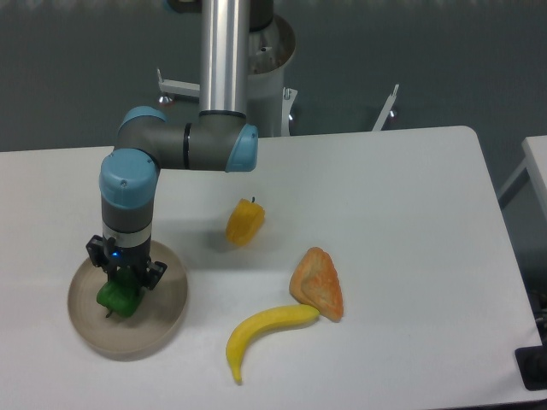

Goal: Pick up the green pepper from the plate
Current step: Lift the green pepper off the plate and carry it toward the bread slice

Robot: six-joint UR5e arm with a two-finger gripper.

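The green pepper is a small glossy toy that hangs in my gripper over the round beige plate at the table's front left. Its short stem points toward the front. My gripper points down at a slight tilt over the plate, directly on top of the pepper, with its dark body covering the pepper's far side. The jaws are closed on the pepper. The pepper is lifted above the plate.
A yellow-orange pepper lies mid-table, right of the arm. An orange-brown wedge of toy bread and a yellow banana lie to the plate's right. The robot's base column stands at the back.
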